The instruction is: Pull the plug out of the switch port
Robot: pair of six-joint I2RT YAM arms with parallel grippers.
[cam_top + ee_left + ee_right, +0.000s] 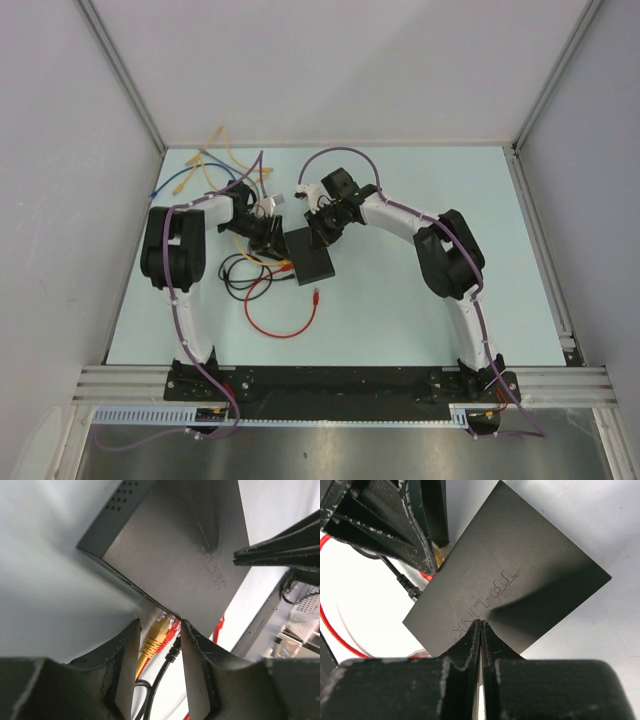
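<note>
Tabletop perhaps pale blue, bearing switch; grey walls.

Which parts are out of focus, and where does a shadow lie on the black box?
Left wrist view: the near body of the left tool is blurred; the yellow plug and black box are sharp. Right wrist view: a dark shadow spreads from the right tool across the box; its lettering is crisp. Top view: even light.

The port row along the lower edge of the TP-Link switch lies in shadow, its sockets indistinct. Whether the left gripper touches the yellow plug at that edge is unclear. From above, this gripper only partly hides the plugs beside the switch. The switch's far corner is cut off in the left wrist view.
</note>
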